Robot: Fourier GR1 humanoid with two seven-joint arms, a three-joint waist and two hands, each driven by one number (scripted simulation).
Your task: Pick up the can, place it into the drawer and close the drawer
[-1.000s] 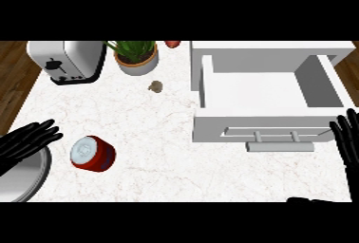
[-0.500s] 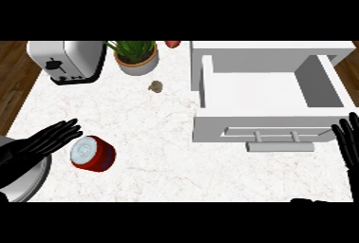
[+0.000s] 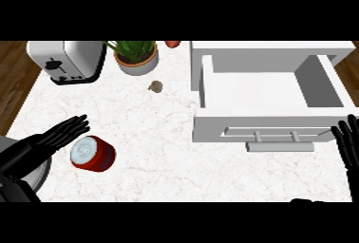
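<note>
Since half a second ago the left hand (image 3: pixel 43 143) has slid in from the view's 9 o'clock edge towards the middle, and its straight, spread fingers (image 3: pixel 70 129) now reach the can (image 3: pixel 92 153) from the can's 10 o'clock side. The hand is fully open and holds nothing, and I cannot tell whether the fingertips touch the can or only hover just beside it. The can has not shifted: it stands upright on the counter (image 3: pixel 175 161) at about 8 o'clock in the view, silver end up, well apart from the drawer (image 3: pixel 259 90), which stands pulled open at 2 o'clock. The right hand (image 3: pixel 346 142) rests open at the 3 o'clock edge, fingers up, near the drawer front. By my reading the approach is nearly finished and the grasp has not begun; everything after it is still to do.
</note>
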